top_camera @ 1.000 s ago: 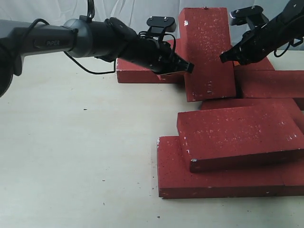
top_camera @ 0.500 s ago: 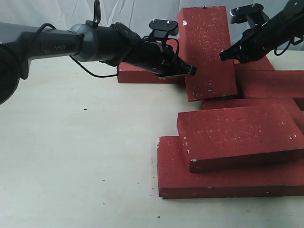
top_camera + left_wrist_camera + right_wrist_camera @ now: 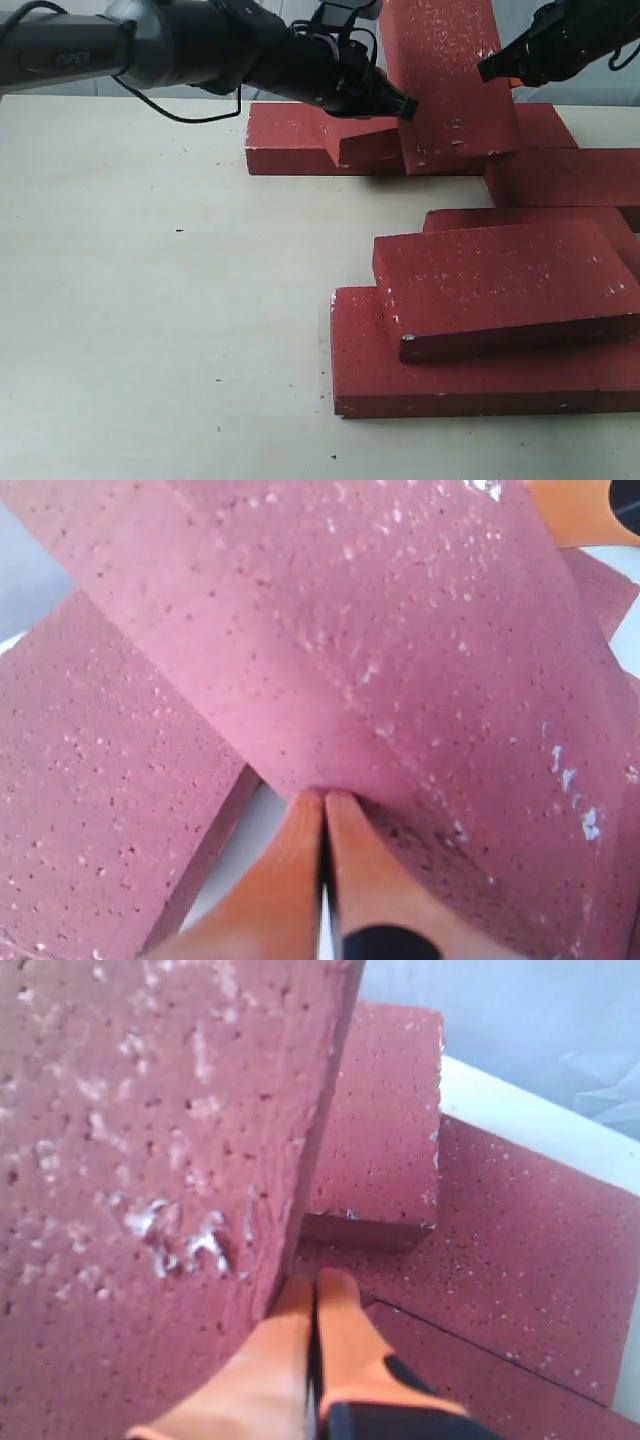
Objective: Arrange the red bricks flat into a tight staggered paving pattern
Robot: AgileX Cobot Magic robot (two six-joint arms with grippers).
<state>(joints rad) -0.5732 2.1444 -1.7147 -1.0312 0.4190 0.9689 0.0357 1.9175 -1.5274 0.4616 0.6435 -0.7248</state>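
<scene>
One tilted brick [image 3: 450,85] of the red bricks [image 3: 500,290] leans up at 12 o'clock in the exterior view, its lower end over flat ones. The left fingers [image 3: 396,100], pressed together with no gap, touch its edge from 9 o'clock, and the right fingers [image 3: 497,68], likewise together, butt its opposite edge from 2 o'clock. Other bricks lie overlapped toward 4 o'clock on the surface [image 3: 150,300].
</scene>
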